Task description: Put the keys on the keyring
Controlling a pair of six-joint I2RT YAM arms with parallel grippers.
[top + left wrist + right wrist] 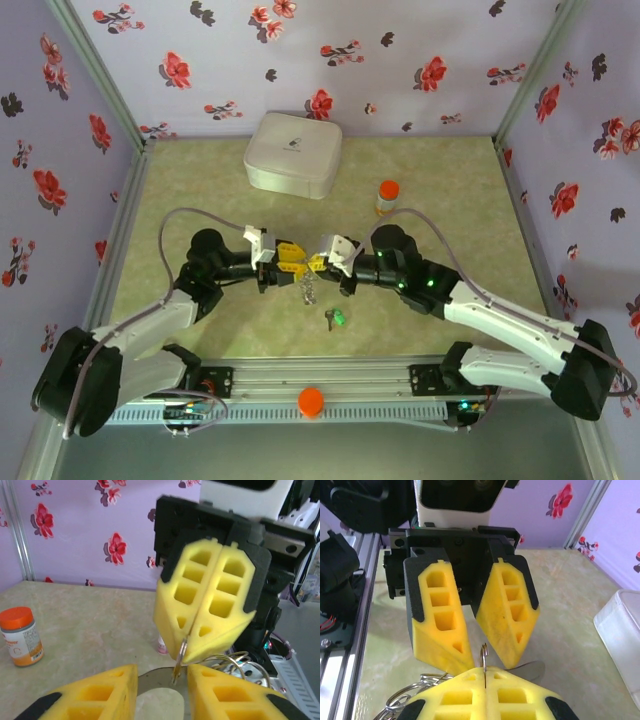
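Note:
My two grippers meet tip to tip above the middle of the table. The right gripper (484, 674) is shut on the keyring (483, 652), a thin metal ring held edge-on that sticks up from its yellow pads. More wire loops (407, 695) of the ring hang beside it, and they dangle below the grippers (308, 290) in the top view. The left gripper (161, 682) stands open, one finger on each side of the ring (178, 657), not touching it. A green-headed key (337, 318) lies on the table just in front of the grippers.
An orange-capped bottle (387, 197) stands behind the right gripper. A white lidded box (293, 152) sits at the back centre. An orange cap (311, 401) rests on the front rail. Flowered walls close in three sides.

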